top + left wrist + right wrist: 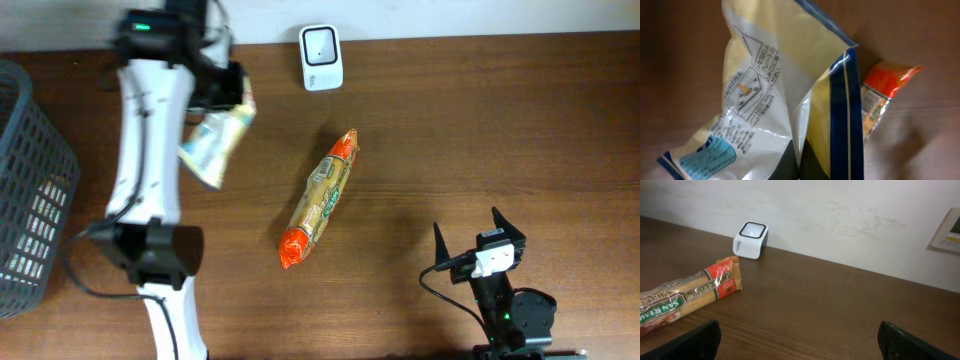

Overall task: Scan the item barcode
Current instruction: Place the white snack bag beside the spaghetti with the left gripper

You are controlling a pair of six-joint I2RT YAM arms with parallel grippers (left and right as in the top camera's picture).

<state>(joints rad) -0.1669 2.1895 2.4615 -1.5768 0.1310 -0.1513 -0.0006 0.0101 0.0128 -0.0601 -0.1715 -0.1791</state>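
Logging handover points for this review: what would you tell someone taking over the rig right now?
Left gripper: shut on the yellow-and-blue pouch, held left of the scanner.
Right gripper: open, empty, parked away from the items.
Spaghetti pack lies flat, right of the pouch; basket at far left.
Done: pouch gripped.
Left: present its barcode to the scanner.

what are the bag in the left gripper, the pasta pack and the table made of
The bag: looks like thin glossy plastic film, from its creases and glare. The pasta pack: clear shiny film with printed orange ends; noodles show through. The table: dark wood or wood-look laminate, faint grain, low sheen; cannot tell which.
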